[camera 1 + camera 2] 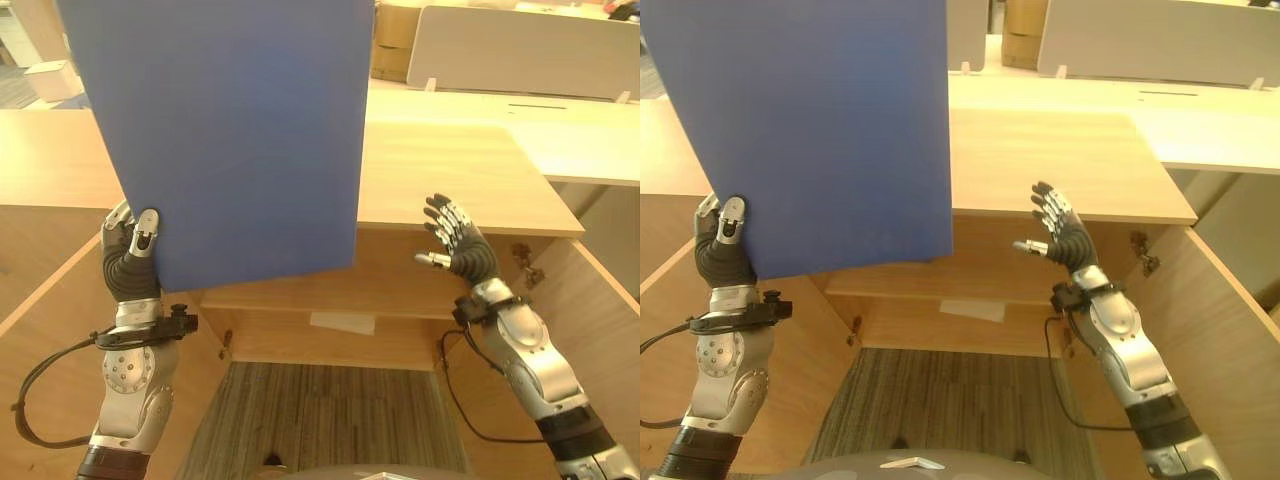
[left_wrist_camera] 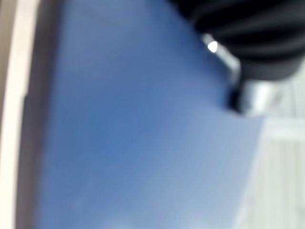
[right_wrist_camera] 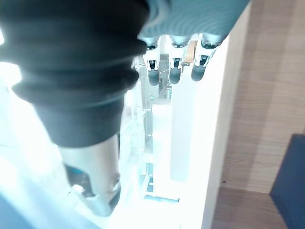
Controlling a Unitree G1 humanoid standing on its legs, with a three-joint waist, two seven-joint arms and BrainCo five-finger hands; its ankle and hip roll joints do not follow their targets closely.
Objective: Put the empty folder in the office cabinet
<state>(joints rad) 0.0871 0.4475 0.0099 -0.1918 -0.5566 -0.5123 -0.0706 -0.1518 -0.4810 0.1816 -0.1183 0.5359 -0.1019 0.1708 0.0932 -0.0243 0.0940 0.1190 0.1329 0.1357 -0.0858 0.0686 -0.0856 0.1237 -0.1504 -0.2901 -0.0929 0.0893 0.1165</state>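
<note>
The left robot hand (image 1: pixel 133 252) is raised in front of the open cabinet, its thumb pressed on the near face of the blue folder (image 1: pixel 235 130) at the lower left corner, with the fingers curled behind that edge, so it is clamped on the folder. The folder stands upright and slightly tilted, held in the air above the cabinet's opening and covering part of the wooden worktop (image 1: pixel 450 175) behind it. Below the folder's lower edge the cabinet (image 1: pixel 300 300) shows a wooden shelf with a small pale sheet lying on it, and striped carpet (image 1: pixel 320 415) lies under it. To the right, the right robot hand (image 1: pixel 455 240) hovers well apart from the folder, fingers spread and straight, holding nothing, just in front of the worktop's edge
</note>
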